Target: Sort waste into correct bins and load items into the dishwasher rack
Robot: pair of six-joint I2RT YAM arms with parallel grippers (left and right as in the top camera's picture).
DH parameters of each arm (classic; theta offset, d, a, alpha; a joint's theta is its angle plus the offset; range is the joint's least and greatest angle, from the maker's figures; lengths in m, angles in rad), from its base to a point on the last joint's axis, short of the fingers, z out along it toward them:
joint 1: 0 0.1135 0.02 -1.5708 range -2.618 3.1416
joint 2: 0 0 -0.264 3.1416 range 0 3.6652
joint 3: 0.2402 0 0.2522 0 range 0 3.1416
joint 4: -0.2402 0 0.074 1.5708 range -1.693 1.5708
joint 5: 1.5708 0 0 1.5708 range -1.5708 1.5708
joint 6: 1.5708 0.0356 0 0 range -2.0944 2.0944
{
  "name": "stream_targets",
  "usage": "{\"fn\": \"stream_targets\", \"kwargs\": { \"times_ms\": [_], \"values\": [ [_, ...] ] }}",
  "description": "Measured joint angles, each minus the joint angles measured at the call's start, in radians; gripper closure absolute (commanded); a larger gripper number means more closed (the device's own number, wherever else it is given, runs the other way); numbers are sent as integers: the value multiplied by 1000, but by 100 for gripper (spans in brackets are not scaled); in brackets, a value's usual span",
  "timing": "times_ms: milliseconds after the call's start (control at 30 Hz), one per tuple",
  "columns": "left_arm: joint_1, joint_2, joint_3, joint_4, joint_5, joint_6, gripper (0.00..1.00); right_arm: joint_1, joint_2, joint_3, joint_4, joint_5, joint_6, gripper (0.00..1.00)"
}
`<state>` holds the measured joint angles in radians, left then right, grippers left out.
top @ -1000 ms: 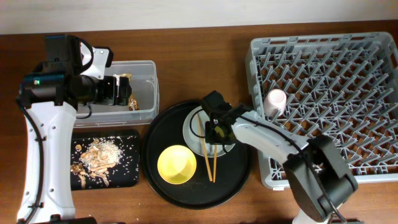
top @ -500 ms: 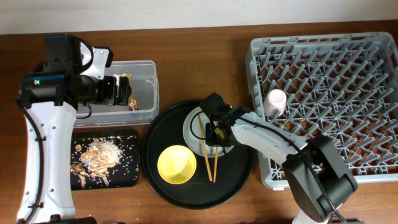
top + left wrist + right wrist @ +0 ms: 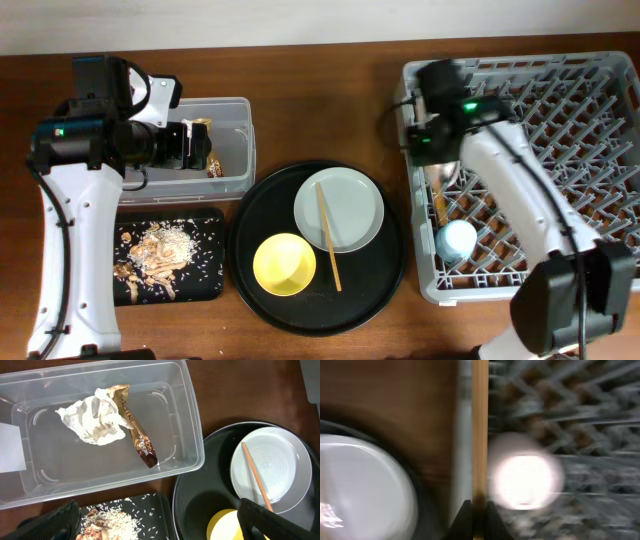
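My right gripper [image 3: 438,168] is shut on one wooden chopstick [image 3: 440,203] over the left edge of the grey dishwasher rack [image 3: 560,90]. The blurred right wrist view shows the chopstick [image 3: 480,435] held between the fingers [image 3: 480,510]. The blue cup [image 3: 458,240] sits in the rack. The pink cup is mostly hidden under the arm. The other chopstick [image 3: 328,235] lies across the grey-green plate [image 3: 350,200], next to the yellow bowl [image 3: 284,264]. My left gripper [image 3: 195,145] is open and empty over the clear tub [image 3: 245,140], which holds the paper wad [image 3: 95,420] and the gold wrapper [image 3: 135,435].
The plate and bowl sit on a large round black tray [image 3: 385,270]. A small black tray [image 3: 205,280] at the front left holds rice and food scraps [image 3: 160,250]. Bare wooden table lies between the tub and the rack.
My right arm has swung from the plate to the rack's left side with one chopstick in it. One chopstick stays on the plate. The left arm has not moved.
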<state>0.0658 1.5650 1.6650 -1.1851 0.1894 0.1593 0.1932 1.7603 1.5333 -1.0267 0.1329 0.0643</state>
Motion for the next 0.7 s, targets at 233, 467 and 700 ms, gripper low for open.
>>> {"fn": "stream_targets", "kwargs": {
  "times_ms": [233, 467, 700],
  "values": [
    [0, 0, 0, 0, 0, 0, 1, -294, 16, 0, 82, -42, -324, 96],
    [0, 0, 0, 0, 0, 0, 1, -323, 43, 0, 108, -110, -356, 51],
    [0, 0, 0, 1, 0, 0, 1, -265, 43, 1, -55, -705, -79, 42]
  ]
}}
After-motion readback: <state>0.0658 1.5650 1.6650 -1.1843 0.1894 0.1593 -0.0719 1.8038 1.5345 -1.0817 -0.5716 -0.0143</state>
